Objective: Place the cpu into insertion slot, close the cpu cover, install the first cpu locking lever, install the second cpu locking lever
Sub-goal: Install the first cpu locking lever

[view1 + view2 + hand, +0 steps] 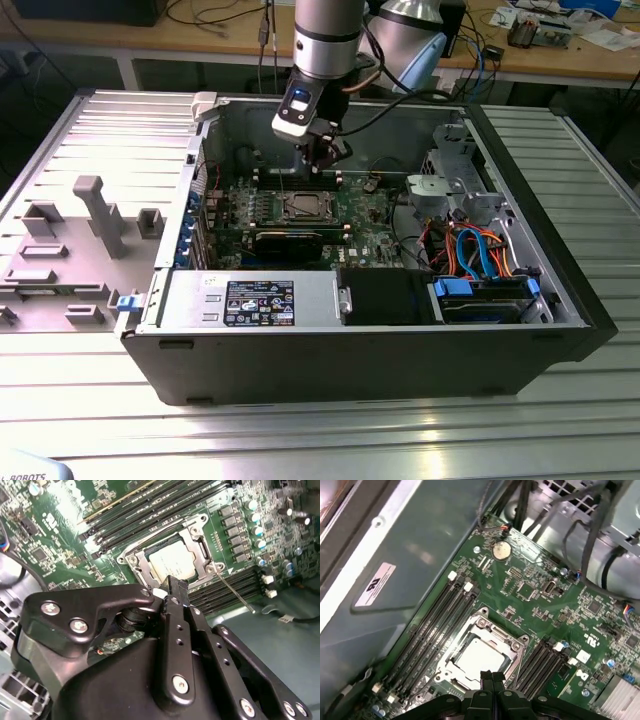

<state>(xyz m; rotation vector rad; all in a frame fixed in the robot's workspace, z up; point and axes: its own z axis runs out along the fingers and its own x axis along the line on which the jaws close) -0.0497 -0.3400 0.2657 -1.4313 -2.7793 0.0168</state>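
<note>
The cpu (479, 656) lies flat in the insertion slot (305, 207) on the green motherboard, its silvery top showing in both wrist views (171, 563). The cpu cover (489, 628) lies down around it as a metal frame with the chip in its window. A thin metal locking lever (237, 595) sticks out from one socket corner across the memory slots. My gripper (492, 679) hangs just above the socket's edge with its black fingers (176, 587) pressed together and nothing between them. In the exterior view the gripper (322, 166) is a little above the board, just behind the socket.
Long black memory slots (436, 625) flank the socket on both sides. A black graphics card (290, 240), a power supply (250, 300) and a drive cage with orange and blue cables (480, 255) crowd the case. The case walls (400, 125) enclose the board. A grey fixture tray (80, 240) lies on the exterior view's left.
</note>
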